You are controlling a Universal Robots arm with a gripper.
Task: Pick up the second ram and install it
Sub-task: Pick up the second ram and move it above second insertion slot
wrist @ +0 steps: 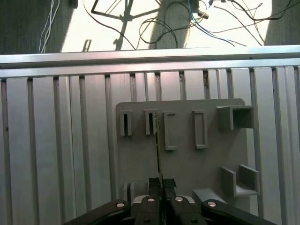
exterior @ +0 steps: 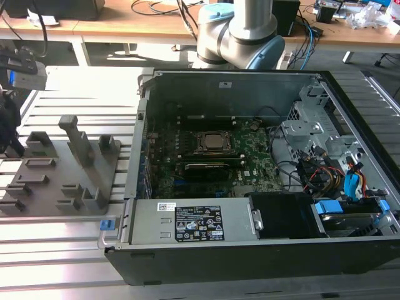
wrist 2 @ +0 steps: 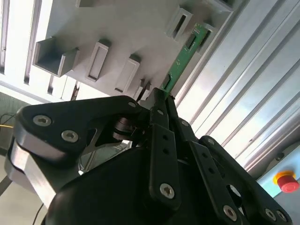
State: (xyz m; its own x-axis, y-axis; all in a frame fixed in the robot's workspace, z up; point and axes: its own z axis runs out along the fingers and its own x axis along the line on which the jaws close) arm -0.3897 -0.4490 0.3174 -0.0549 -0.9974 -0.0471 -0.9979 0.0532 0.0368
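The second ram [wrist 2: 183, 52] is a slim green stick, and my gripper [wrist 2: 161, 93] is shut on its near end. In the first wrist view the ram [wrist: 158, 150] shows edge-on as a thin line. It runs from the gripper [wrist: 162, 182] towards a narrow slot in the grey holder plate [wrist: 187, 164]. I cannot tell whether its far end still sits in that slot. In the exterior view the holder plate [exterior: 50, 181] lies at the left, beside the open computer case [exterior: 144, 187]. The green motherboard [exterior: 250, 156] with its CPU socket [exterior: 212, 142] lies inside the case.
The holder plate [wrist 2: 122, 28] carries several raised grey blocks and empty slots. It rests on a ribbed aluminium table [wrist: 56, 140]. A red button [wrist 2: 286, 180] sits off to one side. Cables, drive bays and a power supply [exterior: 194, 222] crowd the case. The arm's base [exterior: 244, 31] stands behind the case.
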